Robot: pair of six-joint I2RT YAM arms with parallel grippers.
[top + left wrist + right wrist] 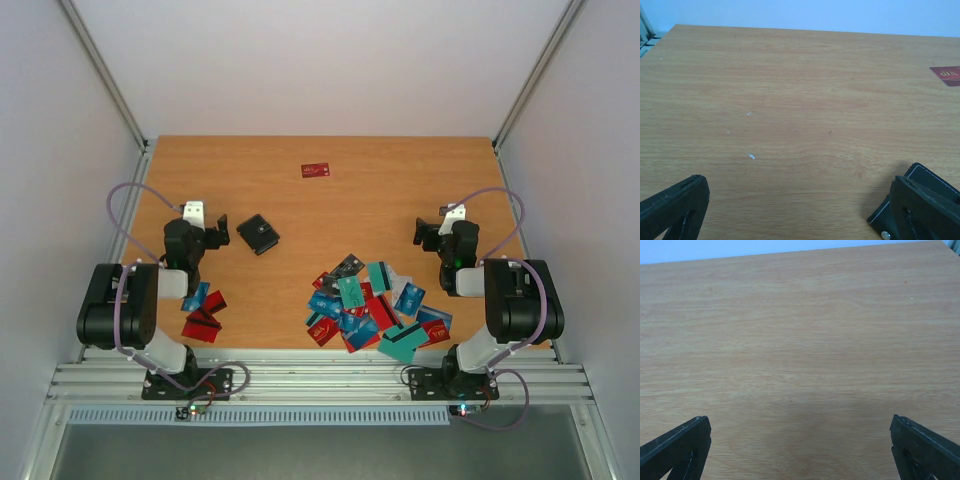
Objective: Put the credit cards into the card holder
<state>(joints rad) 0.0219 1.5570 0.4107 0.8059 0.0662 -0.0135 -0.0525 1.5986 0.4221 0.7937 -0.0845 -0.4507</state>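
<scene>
The lone thin red plastic card [946,75] on the wooden bench [790,100] bore pale letters reading "VIP", upside down in the left wrist view. Print on the piled cards [365,305] was too small to read.

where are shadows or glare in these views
Top external: soft even light, no glare, credit cards sharp. Left wrist: the card holder throws a soft shadow to its left. Right wrist: a faint shadow darkens the table inside the open right tool.

Light wooden table [330,215] between plain white walls [300,60], aluminium rails [320,378] along its near edge.
</scene>
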